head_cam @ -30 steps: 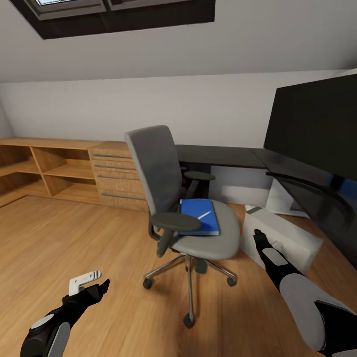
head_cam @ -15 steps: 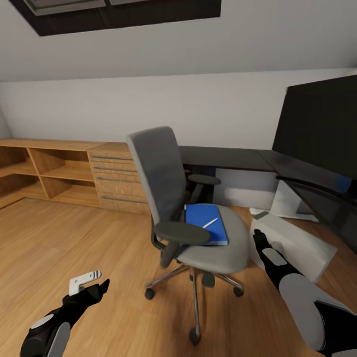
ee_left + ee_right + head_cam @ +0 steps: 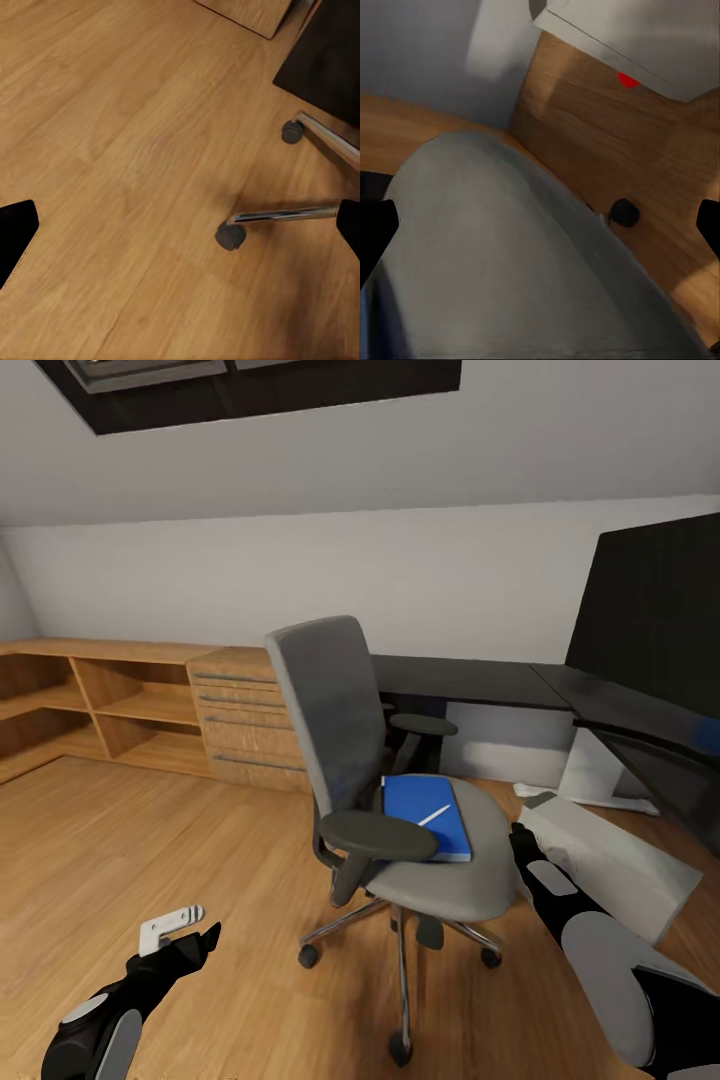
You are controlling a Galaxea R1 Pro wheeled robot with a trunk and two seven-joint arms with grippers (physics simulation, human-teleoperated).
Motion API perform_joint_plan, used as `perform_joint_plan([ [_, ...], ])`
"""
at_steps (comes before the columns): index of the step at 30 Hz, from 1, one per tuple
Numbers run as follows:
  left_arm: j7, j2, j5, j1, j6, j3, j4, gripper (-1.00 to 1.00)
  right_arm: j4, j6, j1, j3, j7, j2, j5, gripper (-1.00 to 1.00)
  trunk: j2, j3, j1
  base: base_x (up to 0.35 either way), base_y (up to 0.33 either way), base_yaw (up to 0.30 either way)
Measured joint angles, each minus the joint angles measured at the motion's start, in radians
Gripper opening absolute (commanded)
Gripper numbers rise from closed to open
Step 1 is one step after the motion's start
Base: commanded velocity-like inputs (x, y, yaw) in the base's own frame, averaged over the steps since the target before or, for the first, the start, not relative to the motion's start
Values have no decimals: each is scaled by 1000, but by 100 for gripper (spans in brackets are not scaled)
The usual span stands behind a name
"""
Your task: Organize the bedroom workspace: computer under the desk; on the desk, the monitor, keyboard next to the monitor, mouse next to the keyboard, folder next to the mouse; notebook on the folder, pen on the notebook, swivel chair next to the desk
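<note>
Wooden flooring surrounds the swivel chair point(image 3: 390, 800); the folder point(image 3: 428, 817) lies on its seat, pen point(image 3: 434, 815) on top. Both the left gripper point(image 3: 190, 930) and right gripper point(image 3: 520, 840) hang spread and empty. Approach the folder's near edge squarely, keeping the pen undisturbed.

Cloth swivel chair point(image 3: 400, 800), glossy desk point(image 3: 470, 682), wood floor point(image 3: 150, 840)
</note>
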Motion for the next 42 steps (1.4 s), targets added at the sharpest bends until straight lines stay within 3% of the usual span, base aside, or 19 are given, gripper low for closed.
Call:
perform_joint_plan([
  [21,0,0,0,0,0,0,-2,100,2,1,0,-2,-2,4,6,100,0,0,0,0,0,265],
  [36,1,0,0,0,0,-2,-2,100,4,3,0,-2,-2,5,4,100,0,0,0,134,0,267],
  [42,3,0,-2,0,0,-66,-1,100,4,2,0,-6,-4,4,10,100,0,0,0,83,0,267],
])
